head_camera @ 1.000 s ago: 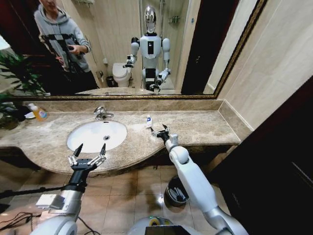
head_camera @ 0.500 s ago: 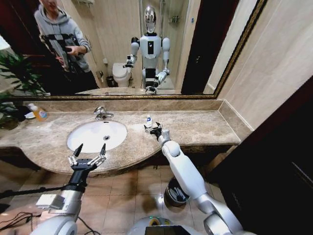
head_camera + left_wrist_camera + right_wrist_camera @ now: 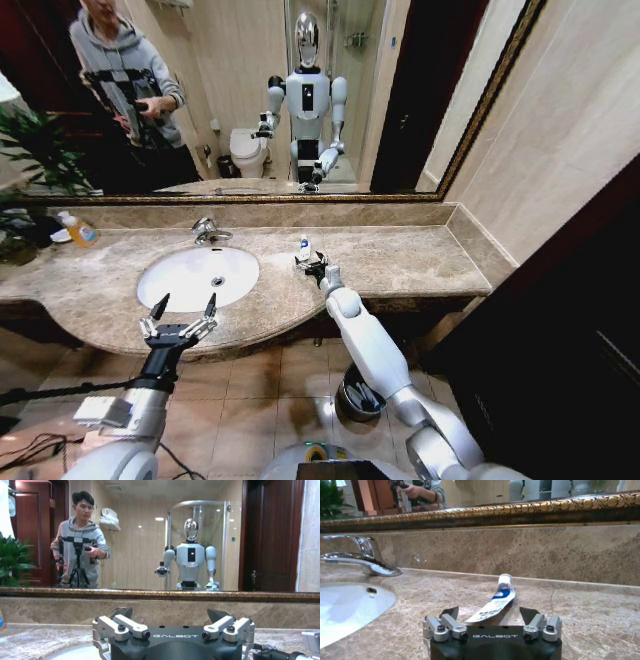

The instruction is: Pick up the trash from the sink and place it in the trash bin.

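R gripper (image 3: 312,265) sits centre frame in head view, over the marble counter (image 3: 420,262) just R of the sink (image 3: 198,275). Fingers apart; wrist view shows the white-and-blue tube (image 3: 495,603) lying flat between them, cap end pointing toward the backsplash, nothing clamped yet. The tube rests on the counter, not in the basin, which looks bare from the head view. L gripper (image 3: 178,320) parked lower left, at the counter's front edge below the sink, fingers spread, holding nothing. Trash bin (image 3: 358,392) on the floor, lower centre, beside the R arm.

Risks, judged from here:
- Tube is flat and thin; fingers closing too high would likely skid over it or flick it toward the basin.
- Descent too deep: fingertips strike marble.
- Grip at the soft tail end: tube may droop or slip during carry to bin.
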`<state>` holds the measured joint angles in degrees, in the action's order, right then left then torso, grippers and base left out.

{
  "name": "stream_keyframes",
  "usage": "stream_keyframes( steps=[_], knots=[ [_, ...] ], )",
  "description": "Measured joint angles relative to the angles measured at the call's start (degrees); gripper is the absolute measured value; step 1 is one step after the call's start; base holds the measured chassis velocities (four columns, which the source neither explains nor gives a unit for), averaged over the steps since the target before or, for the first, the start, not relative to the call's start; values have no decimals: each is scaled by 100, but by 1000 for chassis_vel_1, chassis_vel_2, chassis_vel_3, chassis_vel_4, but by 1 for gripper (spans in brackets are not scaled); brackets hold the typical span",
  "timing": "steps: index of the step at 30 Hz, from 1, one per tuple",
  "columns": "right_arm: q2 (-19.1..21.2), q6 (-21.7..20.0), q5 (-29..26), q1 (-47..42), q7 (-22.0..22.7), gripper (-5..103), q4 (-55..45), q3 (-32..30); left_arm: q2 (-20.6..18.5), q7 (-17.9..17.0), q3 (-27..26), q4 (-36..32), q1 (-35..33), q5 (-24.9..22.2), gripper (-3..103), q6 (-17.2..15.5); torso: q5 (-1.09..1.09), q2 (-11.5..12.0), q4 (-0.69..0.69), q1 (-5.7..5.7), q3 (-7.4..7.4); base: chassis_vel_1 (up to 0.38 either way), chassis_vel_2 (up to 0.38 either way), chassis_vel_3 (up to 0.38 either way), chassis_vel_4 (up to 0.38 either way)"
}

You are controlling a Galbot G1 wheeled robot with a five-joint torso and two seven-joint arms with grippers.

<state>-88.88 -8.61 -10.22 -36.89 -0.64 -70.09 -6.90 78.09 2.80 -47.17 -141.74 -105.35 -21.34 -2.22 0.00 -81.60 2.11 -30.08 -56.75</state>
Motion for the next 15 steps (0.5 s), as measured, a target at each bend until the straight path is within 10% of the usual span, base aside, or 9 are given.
stream_keyframes(
  steps=[15],
  knots=[
    [33,44,11,0,-52,30,73,-35,0,0,0,0,0,0,100,0,0,0,0,0,0,0,0,0,0]
  ],
)
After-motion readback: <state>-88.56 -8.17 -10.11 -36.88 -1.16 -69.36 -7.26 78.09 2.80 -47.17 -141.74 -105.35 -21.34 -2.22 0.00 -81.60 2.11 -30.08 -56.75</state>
